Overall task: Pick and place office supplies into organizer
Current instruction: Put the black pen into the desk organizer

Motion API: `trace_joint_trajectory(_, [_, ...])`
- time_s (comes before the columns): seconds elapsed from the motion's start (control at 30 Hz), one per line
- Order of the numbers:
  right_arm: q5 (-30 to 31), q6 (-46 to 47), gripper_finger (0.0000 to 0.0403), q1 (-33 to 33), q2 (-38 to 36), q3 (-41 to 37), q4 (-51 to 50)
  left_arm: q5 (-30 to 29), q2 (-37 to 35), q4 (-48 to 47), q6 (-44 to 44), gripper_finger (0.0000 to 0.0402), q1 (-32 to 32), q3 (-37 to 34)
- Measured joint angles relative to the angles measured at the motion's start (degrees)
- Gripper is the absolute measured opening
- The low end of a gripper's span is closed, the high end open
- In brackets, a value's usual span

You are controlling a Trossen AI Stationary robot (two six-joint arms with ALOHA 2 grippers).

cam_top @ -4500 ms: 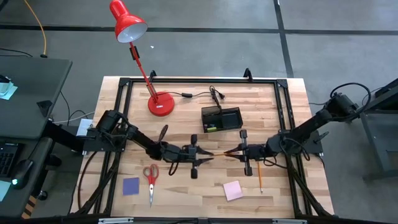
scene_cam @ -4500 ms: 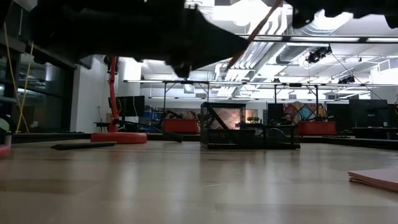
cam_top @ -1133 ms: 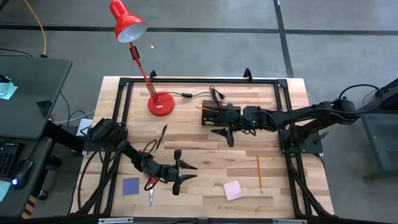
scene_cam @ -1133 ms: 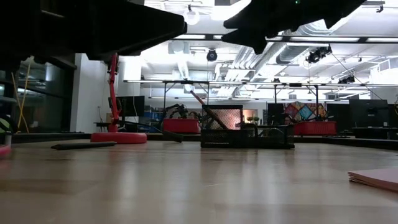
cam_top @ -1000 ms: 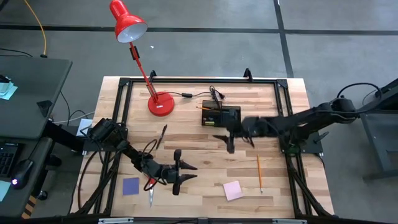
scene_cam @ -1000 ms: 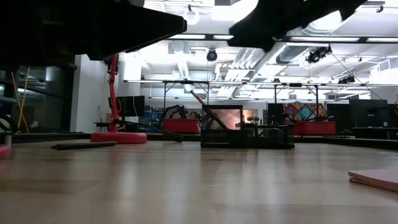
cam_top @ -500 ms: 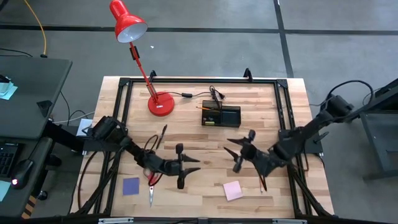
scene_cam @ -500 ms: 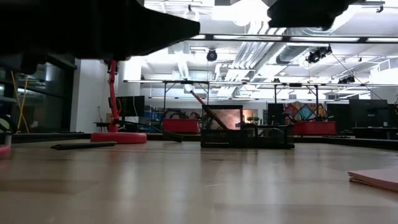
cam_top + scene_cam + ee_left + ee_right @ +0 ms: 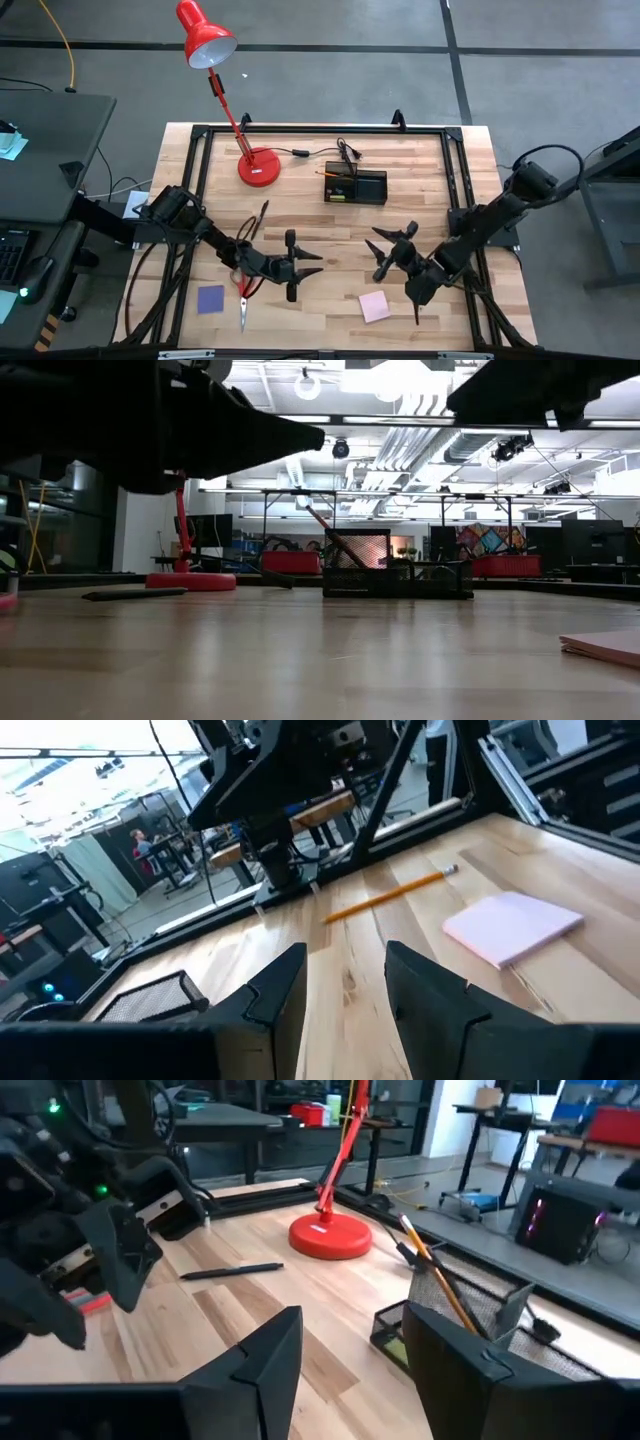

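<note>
The organizer, a black mesh tray, sits at upper centre of my overhead frame with a pencil leaning in its left compartment. On the wooden table I see the red desk lamp base at upper left of it. My left gripper hangs at centre-left of the frame, fingers apart and empty, just right of the red-handled scissors. My right gripper hangs right of centre, fingers also apart with nothing between them, just above the pink sticky pad. A blue-purple pad lies at lower left, a black pen above the scissors. In the left wrist view a loose pencil lies just beside the pink pad, near the right arm.
</note>
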Motion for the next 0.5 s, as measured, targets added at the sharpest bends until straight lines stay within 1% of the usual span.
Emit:
trace_joint_trajectory(0.1, [0.70,4.39,0.0165,0.07,1.53,0.00,-0.01,0.00,0.00,-1.52,0.07,0.0127,0.02,0.00])
trace_joint_trajectory(0.3, [1.42,9.98,0.0165,0.23,5.59,0.00,-0.29,0.00,0.00,-2.33,1.49,0.0127,0.00,0.00])
trace_joint_trajectory(0.5, [-2.75,11.64,0.0165,2.35,8.08,0.00,-0.33,0.00,-0.01,-3.97,1.51,0.0127,-0.03,0.00])
